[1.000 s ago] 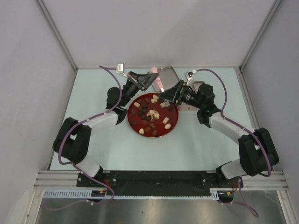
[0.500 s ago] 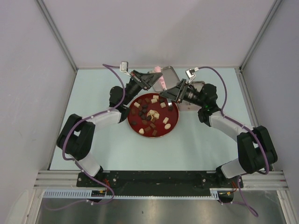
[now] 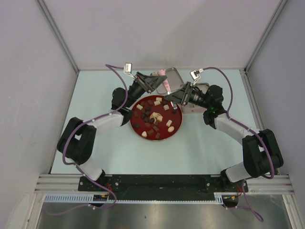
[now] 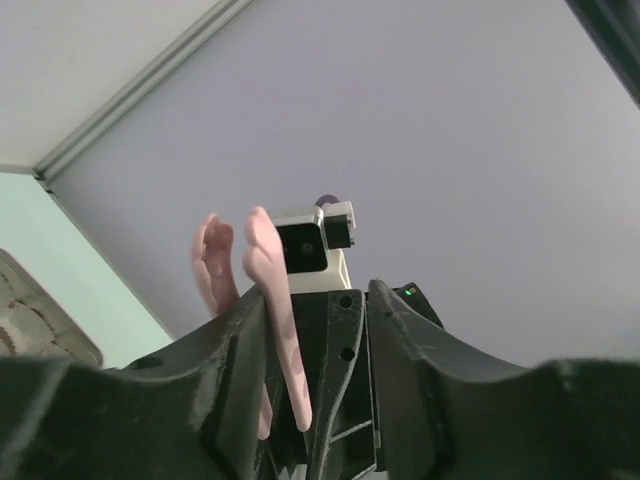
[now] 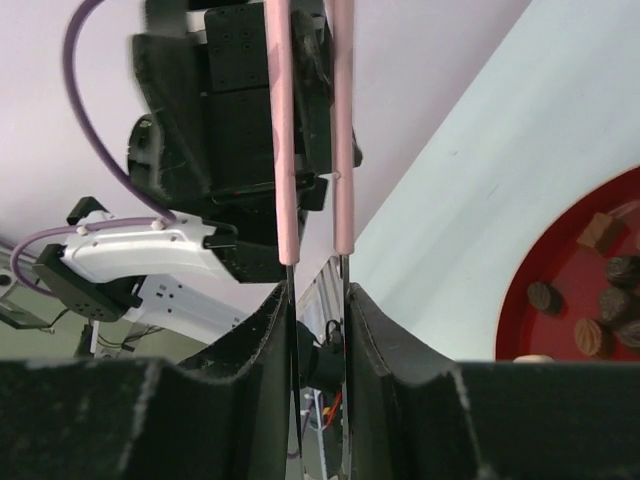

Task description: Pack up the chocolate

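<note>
The chocolate (image 3: 152, 117), several dark, reddish-brown and cream pieces, lies on the red plate (image 3: 177, 128) at mid-table. A few pieces (image 5: 610, 272) on the plate (image 5: 570, 262) also show in the right wrist view. Thin pink tongs (image 3: 164, 83) hang in the air past the plate's far rim, between my two grippers. My right gripper (image 3: 172, 97) (image 5: 318, 295) is shut on the tongs' (image 5: 283, 150) metal blades, pink ends pointing away. My left gripper (image 3: 157, 82) (image 4: 318, 300) stands open, and the tongs' pink tips (image 4: 275, 280) rest loosely against one finger.
An open metal tin (image 3: 172, 75) (image 4: 40, 310) sits behind the plate, near the back edge of the table. A second tin part (image 3: 200, 93) lies under the right arm. Grey walls close in the back and both sides.
My left gripper has opened and let go of the tongs. My right gripper has closed on their blades. Both arms shifted only slightly.
</note>
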Robot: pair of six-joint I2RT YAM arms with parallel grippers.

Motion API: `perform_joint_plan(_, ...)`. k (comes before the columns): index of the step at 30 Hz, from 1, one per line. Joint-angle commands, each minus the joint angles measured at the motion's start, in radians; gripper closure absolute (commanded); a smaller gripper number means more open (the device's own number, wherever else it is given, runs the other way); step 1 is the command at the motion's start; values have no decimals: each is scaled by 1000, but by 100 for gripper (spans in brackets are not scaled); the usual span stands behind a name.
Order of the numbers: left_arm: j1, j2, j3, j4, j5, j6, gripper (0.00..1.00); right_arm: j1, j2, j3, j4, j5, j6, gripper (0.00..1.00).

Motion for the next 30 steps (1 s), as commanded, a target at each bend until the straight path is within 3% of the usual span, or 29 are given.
perform_joint_plan(1, 11, -112, 15, -18, 4, 121, 43, -16, -48, 0, -95, 16, -88, 82)
perform_joint_plan(3, 22, -160, 2, -62, -2, 177, 30, -19, -58, -2, -118, 16, -111, 83)
perform_joint_plan(7, 32, -264, -1, -266, -51, 308, 14, -21, -81, -2, -203, 31, -180, 83)
perform_joint_plan(10, 26, -342, 31, -543, -119, 452, 6, -19, -105, 7, -289, 59, -258, 83)
perform_joint_plan(11, 16, -355, 72, -731, -175, 524, 5, -18, -113, 10, -317, 69, -302, 83)
perform_joint_plan(14, -15, -376, 142, -955, -246, 613, 1, 4, -142, 36, -432, 140, -381, 83)
perform_joint_plan(21, -70, -406, 47, -951, -260, 571, 0, 131, -206, 98, -682, 423, -654, 84)
perform_joint_plan(30, -101, -349, 19, -902, -252, 451, 2, 271, -203, 156, -784, 611, -808, 84)
